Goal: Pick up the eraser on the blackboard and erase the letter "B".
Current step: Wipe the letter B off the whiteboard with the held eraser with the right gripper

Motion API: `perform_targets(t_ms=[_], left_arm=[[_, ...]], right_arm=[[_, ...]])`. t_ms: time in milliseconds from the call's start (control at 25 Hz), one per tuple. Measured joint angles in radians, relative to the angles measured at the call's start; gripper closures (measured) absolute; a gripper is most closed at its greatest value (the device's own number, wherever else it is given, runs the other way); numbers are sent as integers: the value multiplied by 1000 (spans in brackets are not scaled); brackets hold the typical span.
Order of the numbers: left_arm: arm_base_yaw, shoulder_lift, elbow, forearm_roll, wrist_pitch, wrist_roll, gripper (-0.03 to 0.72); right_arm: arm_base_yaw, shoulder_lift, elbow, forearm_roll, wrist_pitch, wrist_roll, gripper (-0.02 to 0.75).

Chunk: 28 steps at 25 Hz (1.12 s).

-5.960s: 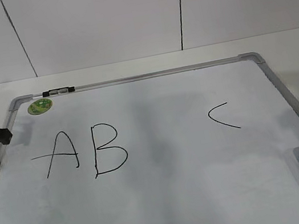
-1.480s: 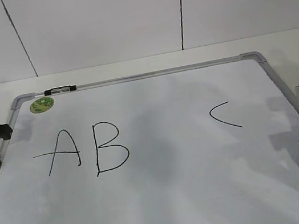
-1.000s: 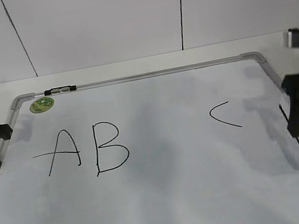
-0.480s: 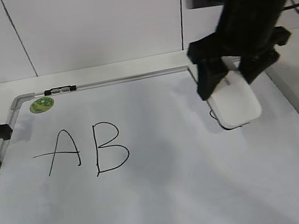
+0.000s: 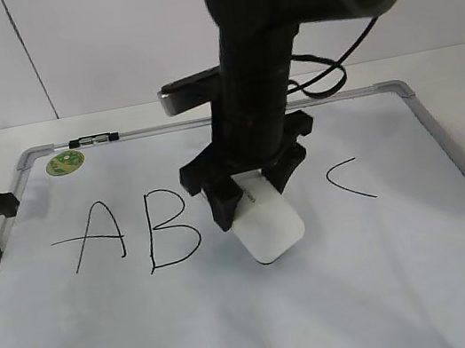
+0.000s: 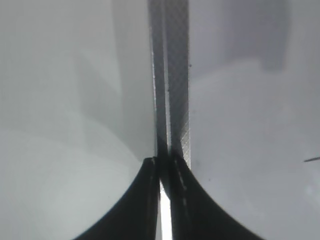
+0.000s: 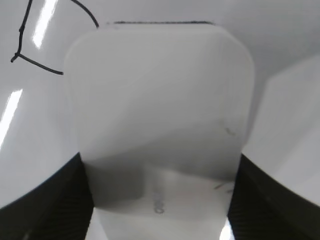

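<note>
Step in hand: the right hand (image 5: pixel 249 191) is carrying the eraser (image 5: pixel 265 224) across the blackboard (image 5: pixel 343 290) toward the letter "B" (image 5: pixel 169 230).
Right hand: it is clamping the eraser by its long sides, fingers (image 7: pixel 42 205) pressing on both flanks in the right wrist view.
Eraser position: it is sitting just right of the B's bulges; whether the felt is touching the board I cannot tell.
Doing it well: the felt should be lying flat on the board before wiping, and strokes should be covering stem and both bulges while stopping short of the "A" (image 5: pixel 92 238) just beside it.
Left hand: the left hand (image 6: pixel 162 172) is parked over the board's frame at the far left, its fingers closed together and holding nothing.
Writing: black marker "A", "B" and a curved "C" (image 5: pixel 348 181) stroke; small grey lettering on the eraser's top is too blurred to read, as is the round green sticker (image 5: pixel 64 162).
</note>
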<state>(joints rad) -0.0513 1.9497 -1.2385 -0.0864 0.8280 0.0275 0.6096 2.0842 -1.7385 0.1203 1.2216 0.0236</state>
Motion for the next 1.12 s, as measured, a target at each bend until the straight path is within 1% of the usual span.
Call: perform_targets(t_ms=[120, 280, 600, 800, 1000, 1120], left_arm=[[0, 0, 0, 0, 2, 0, 672], [0, 0, -2, 0, 4, 0, 672], [0, 0, -2, 0, 6, 0, 672], [0, 2, -2, 0, 6, 0, 672], [0, 2, -2, 2, 6, 0, 672], [0, 2, -2, 2, 6, 0, 672]], right_arm=[[35, 58, -35, -17, 0, 0, 195], [61, 114, -83, -21, 0, 0, 195], [69, 192, -149, -41, 10, 0, 196], [71, 195, -155, -41, 15, -5, 196], [71, 195, -155, -26, 15, -52, 196], [91, 195, -155, -39, 15, -85, 197]])
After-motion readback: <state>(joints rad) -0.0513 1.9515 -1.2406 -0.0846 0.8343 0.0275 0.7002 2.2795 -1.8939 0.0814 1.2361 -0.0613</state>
